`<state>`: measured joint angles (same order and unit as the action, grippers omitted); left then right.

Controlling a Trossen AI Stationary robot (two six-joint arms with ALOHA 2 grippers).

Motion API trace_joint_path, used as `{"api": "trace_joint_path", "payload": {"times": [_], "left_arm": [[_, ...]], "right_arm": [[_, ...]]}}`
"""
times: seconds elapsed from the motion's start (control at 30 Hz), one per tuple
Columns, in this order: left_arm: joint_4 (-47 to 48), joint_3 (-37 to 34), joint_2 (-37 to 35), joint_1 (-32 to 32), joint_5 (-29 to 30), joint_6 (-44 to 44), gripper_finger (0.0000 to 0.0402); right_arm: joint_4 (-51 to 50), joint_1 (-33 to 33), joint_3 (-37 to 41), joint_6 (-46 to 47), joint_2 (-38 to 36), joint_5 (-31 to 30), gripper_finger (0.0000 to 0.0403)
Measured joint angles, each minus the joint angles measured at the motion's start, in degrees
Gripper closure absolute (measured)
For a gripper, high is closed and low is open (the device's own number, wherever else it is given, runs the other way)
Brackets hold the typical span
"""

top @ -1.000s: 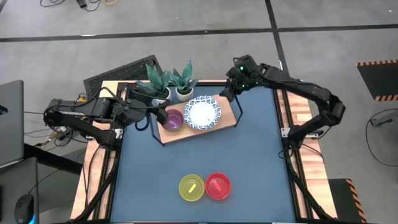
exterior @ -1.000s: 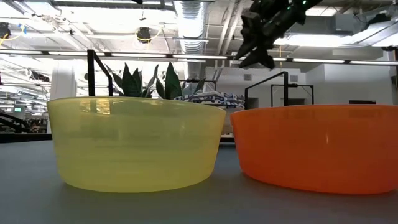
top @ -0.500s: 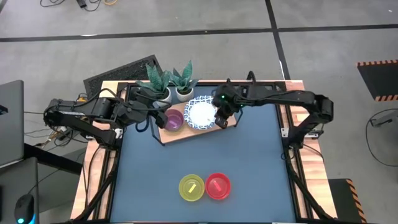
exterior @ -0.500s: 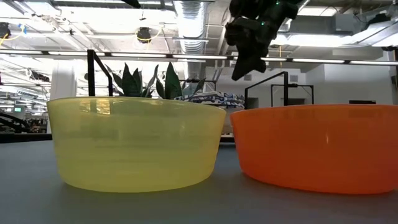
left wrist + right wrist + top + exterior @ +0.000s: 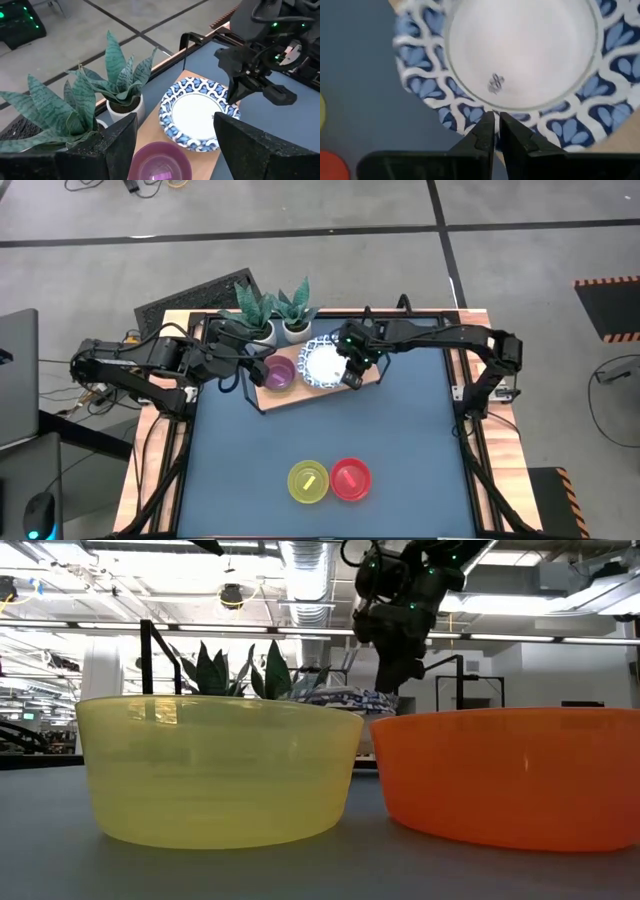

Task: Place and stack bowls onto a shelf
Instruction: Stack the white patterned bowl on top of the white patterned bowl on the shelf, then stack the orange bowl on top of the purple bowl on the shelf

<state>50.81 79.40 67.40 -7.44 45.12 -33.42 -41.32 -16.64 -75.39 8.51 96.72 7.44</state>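
Note:
A white bowl with a blue patterned rim (image 5: 325,362) and a purple bowl (image 5: 279,374) sit on the light wooden shelf (image 5: 310,394) at the far side of the table. My right gripper (image 5: 349,377) is shut. It points down at the white bowl's near right rim, which also shows in the right wrist view (image 5: 495,120). My left gripper (image 5: 258,365) is open and empty beside the purple bowl (image 5: 160,160). A yellow bowl (image 5: 308,482) and a red bowl (image 5: 350,479) stand on the blue tabletop near its front edge. No green bowl shows. My right gripper's shut fingertips (image 5: 487,125) stand over the white bowl's blue rim (image 5: 470,116) on its near right side. They come from above and point down. I cannot tell whether they touch the rim. The bowl rests flat on the shelf.
Two small white pots with striped green plants (image 5: 255,315) (image 5: 296,310) stand at the shelf's far edge, close to my left gripper. The shelf's black wire frame (image 5: 385,360) rises at its right end. The blue tabletop (image 5: 400,440) lies between the shelf and the two front bowls.
My right gripper has come from beyond the shelf's far right corner toward the table's left and near side. It has gone down to the white bowl's near right rim. The bowls have kept still.

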Motion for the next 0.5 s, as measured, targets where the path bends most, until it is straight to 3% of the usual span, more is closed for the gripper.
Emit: {"api": "trace_joint_path", "payload": {"times": [0.23,0.5], "left_arm": [[0.7,0.0,0.0,0.0,-0.3,0.1,0.0154],[0.8,0.0,0.0,0.0,-3.3,-0.2,0.0154]], "right_arm": [[0.4,1.4,-0.4,0.0,-4.1,1.5,0.0349],[-4.9,8.5,-0.6,-2.5,-10.3,1.5,0.0347]]}}
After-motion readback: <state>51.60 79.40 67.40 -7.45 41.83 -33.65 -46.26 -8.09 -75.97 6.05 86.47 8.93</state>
